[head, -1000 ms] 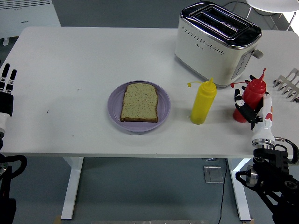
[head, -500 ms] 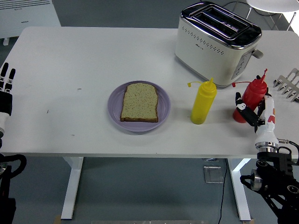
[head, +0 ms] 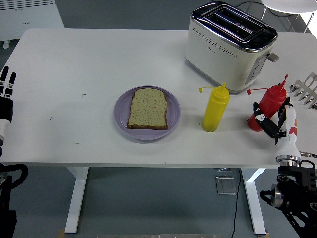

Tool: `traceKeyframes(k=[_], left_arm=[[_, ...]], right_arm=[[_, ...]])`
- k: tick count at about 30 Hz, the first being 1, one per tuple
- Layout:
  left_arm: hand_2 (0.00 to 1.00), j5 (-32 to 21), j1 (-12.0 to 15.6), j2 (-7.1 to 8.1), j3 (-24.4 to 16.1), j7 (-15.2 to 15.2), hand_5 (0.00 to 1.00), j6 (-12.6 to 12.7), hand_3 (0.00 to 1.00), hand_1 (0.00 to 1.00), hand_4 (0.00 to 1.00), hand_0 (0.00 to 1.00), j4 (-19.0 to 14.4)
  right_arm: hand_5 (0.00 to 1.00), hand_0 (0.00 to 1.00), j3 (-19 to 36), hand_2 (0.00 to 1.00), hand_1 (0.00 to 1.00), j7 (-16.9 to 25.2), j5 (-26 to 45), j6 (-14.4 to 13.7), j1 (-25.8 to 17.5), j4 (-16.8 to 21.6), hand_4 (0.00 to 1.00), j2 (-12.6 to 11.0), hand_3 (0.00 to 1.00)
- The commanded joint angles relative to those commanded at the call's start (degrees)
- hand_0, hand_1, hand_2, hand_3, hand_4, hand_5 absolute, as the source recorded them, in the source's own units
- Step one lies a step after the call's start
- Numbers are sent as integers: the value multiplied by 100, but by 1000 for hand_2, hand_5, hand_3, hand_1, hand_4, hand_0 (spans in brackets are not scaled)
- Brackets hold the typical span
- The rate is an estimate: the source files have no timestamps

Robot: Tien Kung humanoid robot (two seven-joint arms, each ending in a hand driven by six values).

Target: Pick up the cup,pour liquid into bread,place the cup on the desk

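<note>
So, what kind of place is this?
Probably a lab or office set up as a mock kitchen: a toaster, sauce bottles and bread on a plate sit on a plain white desk, not a counter.

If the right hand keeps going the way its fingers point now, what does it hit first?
Most likely the red squeeze bottle: the right hand sits just beside its base, fingers angled toward it. Whether they already touch is unclear.

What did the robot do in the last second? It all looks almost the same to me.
The right hand, opening beside the red squeeze bottle, slid a little toward the right and nearer the table's front edge, and the bottle now leans right. The yellow bottle, the bread on its purple plate, the toaster and the resting left hand did not move.
</note>
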Motion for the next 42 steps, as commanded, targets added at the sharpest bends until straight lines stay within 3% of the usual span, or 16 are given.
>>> traceKeyframes(k=[33,42], left_arm=[[745,-4,9,15,62,-20,998,11,736,751,481,809,-6],[745,-5,3,20,59,-21,998,12,736,751,481,810,-9]], right_arm=[[174,994,714,998,903,-491,-827,474,-715,777,793,-97,998],[175,992,943,998,905,-507,-904,458,-952,1029,796,-137,998]])
